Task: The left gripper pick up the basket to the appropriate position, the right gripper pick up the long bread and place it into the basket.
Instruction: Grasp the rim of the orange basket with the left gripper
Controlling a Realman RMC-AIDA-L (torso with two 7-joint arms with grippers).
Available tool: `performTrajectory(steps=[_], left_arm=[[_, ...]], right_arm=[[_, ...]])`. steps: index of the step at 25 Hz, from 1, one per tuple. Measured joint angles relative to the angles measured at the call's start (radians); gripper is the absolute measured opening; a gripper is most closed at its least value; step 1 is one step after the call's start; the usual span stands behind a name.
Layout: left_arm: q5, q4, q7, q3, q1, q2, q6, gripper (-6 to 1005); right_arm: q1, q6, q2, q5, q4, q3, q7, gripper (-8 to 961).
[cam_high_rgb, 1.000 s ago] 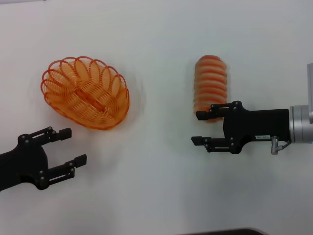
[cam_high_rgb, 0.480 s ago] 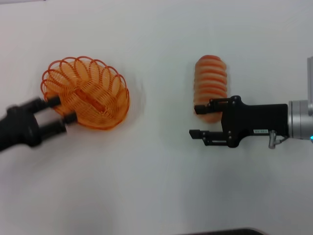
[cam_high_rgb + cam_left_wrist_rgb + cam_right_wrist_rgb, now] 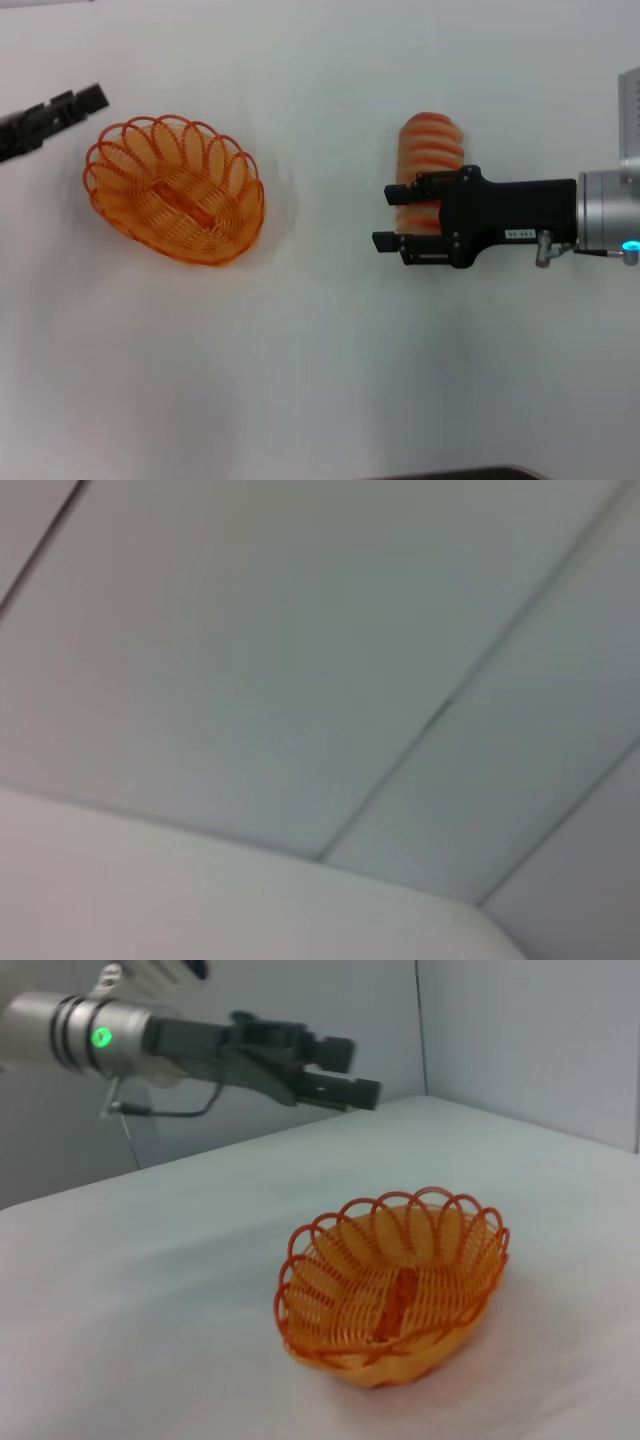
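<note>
While right pincer point(image 3: 387, 216) gapes beside long bread point(image 3: 431, 150), white label unreadable (left pincer point(image 3: 60, 112) state unclear)

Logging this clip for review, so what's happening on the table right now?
A two-armed robot is working with a basket and a long bread on a white table. The right gripper is open, level with the bread's near end, one finger across it, not closed on it. The left gripper is up at the far left edge, clear of the basket, which is empty and apart from the bread. Nothing is held.
</note>
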Motion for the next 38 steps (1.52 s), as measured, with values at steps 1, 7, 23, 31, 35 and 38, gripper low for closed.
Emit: performTrajectory(steps=[1, 7, 23, 31, 35, 38], left_arm=[[0.003, 0.002, -0.050, 0.026, -0.012, 0.006, -0.033, 722], [0.011, 0.033, -0.260, 0.173, -0.086, 0.030, -0.246, 718], [0.413, 0.184, -0.516, 0.550, -0.252, 0.074, -0.277, 717], [0.579, 0.223, -0.563, 0.704, -0.313, 0.059, -0.276, 716], [0.644, 0.223, -0.591, 0.743, -0.327, 0.044, -0.283, 716], [0.666, 0.224, -0.591, 0.757, -0.333, 0.034, -0.286, 716]], right_arm=[[0.005, 0.001, -0.001, 0.000, 0.000, 0.000, 0.003, 664], [0.031, 0.013, -0.001, 0.000, -0.001, 0.002, 0.006, 664], [0.043, 0.064, -0.001, -0.001, -0.012, 0.001, 0.000, 664], [0.054, 0.070, 0.001, -0.002, -0.012, 0.000, 0.006, 664], [0.054, 0.070, 0.002, -0.001, -0.012, 0.002, 0.006, 664], [0.055, 0.070, 0.002, -0.001, -0.012, 0.002, 0.006, 664]])
